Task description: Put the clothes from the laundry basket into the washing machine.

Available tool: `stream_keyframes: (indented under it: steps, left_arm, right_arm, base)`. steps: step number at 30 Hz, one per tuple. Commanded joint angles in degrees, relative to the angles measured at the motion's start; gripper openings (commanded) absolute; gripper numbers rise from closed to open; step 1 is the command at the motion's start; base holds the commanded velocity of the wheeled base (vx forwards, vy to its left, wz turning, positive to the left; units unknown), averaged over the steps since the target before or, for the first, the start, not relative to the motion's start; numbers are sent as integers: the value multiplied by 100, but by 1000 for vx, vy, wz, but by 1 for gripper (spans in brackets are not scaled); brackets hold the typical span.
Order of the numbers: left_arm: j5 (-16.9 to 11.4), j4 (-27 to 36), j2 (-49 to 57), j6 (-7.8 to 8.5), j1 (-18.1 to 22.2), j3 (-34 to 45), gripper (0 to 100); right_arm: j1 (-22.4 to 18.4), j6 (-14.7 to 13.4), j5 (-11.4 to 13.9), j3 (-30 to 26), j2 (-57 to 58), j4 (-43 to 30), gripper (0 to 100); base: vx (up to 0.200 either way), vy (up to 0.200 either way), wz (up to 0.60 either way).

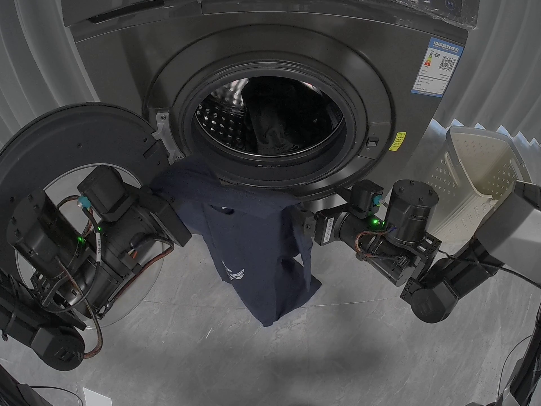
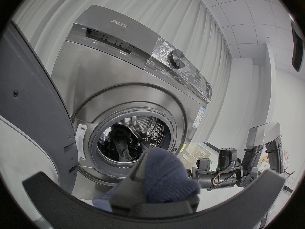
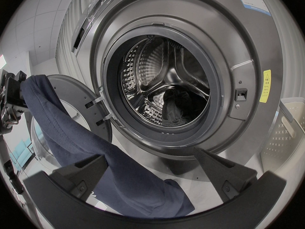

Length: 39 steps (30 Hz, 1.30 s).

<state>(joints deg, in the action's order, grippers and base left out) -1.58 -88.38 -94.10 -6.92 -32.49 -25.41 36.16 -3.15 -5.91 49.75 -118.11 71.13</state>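
The open door (image 1: 73, 136) stands at my far left, so my left arm has to stay clear of its inner face as I lift. My left tool (image 2: 162, 178) is clamped on a bunched corner of the navy garment (image 1: 248, 238), just below and to the left of the washing machine's (image 1: 338, 46) opening. The cloth hangs from there in a long drape toward the floor, its top edge level with the lower rim of the door seal (image 1: 270, 167). A dark item (image 1: 270, 119) already lies inside the drum.

My judgement: the hanging length is the problem. If I push in only the held corner, the tail is likely to catch on the seal and slide out again.

My right tool (image 3: 149, 155) has its fingers spread wide and grips nothing; the cloth lies against one finger. I should close it on the garment's right edge and raise both ends above the rim. Then I feed the cloth deep before letting go. The laundry basket (image 1: 468, 181) leans at the far right.
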Motion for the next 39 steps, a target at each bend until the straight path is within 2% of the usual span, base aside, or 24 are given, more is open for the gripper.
stream_keyframes:
  steps: [1,8,10,17,18,26,31,39]
  left_arm:
    - [-9,-4,6,-2,-21,9,0]
    - [-17,-21,14,-2,-3,-8,0]
    - [-17,-21,14,-2,6,-17,0]
    - [-17,-12,23,-2,6,-17,0]
    - [-17,-21,23,-2,6,-17,0]
    - [-26,-21,-21,-28,32,27,0]
    - [-61,-12,-47,-37,173,44,0]
    - [-52,32,111,-37,278,53,0]
  right_arm:
    - [76,-28,2,140,-405,67,100]
    - [410,-81,11,518,-1170,331,100]
    - [515,-81,81,588,-1240,419,100]
    - [638,-81,187,940,-1381,498,100]
    - [638,-81,187,958,-1381,498,0]
    - [559,-81,196,817,-880,604,0]
    - [436,-81,187,149,236,604,0]
    - [49,-81,187,-422,1388,481,0]
  base:
    - [0,0,0]
    - [0,0,0]
    - [0,0,0]
    - [0,0,0]
    - [0,0,0]
    - [0,0,0]
    - [0,0,0]
    - [0,0,0]
